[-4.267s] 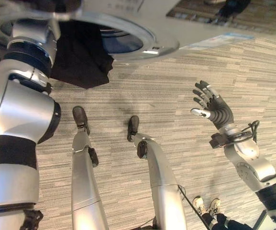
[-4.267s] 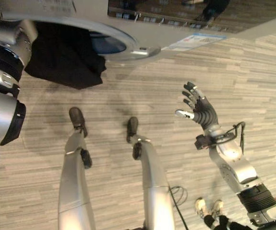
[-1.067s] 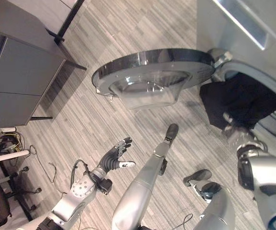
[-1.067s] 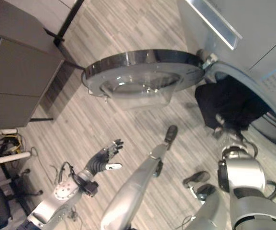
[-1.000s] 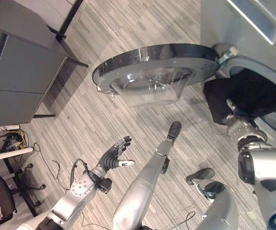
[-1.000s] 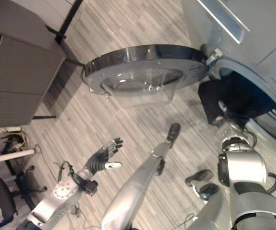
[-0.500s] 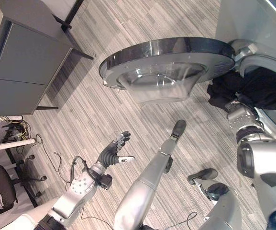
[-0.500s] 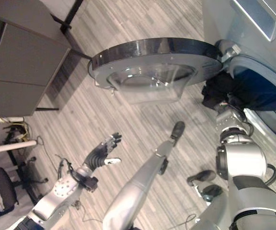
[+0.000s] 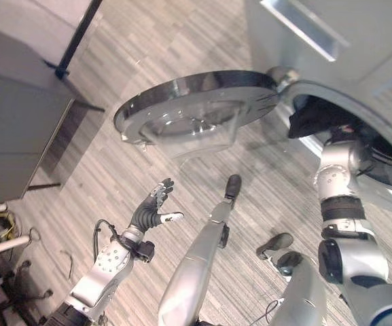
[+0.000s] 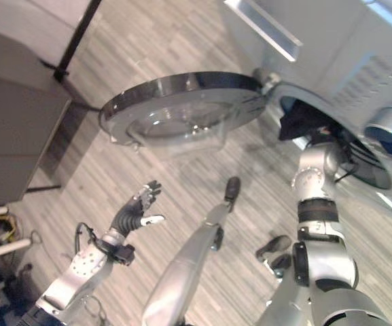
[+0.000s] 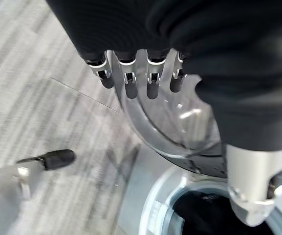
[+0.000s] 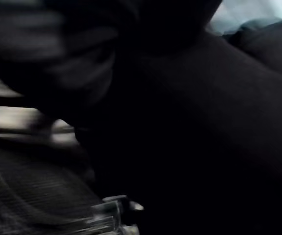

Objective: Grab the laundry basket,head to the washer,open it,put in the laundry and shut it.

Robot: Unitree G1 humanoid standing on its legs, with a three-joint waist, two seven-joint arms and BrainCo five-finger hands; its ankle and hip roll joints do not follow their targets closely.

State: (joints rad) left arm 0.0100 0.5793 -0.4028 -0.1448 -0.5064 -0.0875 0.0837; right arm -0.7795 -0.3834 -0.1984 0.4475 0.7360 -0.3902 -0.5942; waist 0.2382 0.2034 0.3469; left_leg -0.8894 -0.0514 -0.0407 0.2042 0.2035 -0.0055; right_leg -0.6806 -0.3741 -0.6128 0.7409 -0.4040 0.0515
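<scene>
Black laundry (image 9: 314, 117) sits bunched in the round mouth of the washer (image 9: 359, 41), just past the hinge of the open washer door (image 9: 194, 109). Half a second ago the dark cloth spilled lower over the rim of the opening; now it is tucked higher and further inside, and only a small dark wad shows at the near edge of the drum. The whole scene has also slid in the head views, so the camera has moved; the door itself stands as it did. The wad has no clear long axis; it lies crumpled, its bulk pointing into the drum.

The right arm reaches up to the opening, and the right hand (image 12: 77, 58) is buried in the dark cloth, so I cannot tell how its fingers stand. In the right wrist view almost everything past the ribbed cover is black fabric.

The left hand (image 9: 151, 210) hangs low over the striped grey floor (image 9: 114, 170), well apart from the washer, with its fingers straight and spread and its thumb out to the side, holding nothing. Its own wrist view shows the fingertips (image 11: 126, 78) in a row, and past them the clear bowl of the door and the cloth (image 11: 204, 210) in the drum.

A grey cabinet (image 9: 12, 129) stands by the left side, beyond the door.
</scene>
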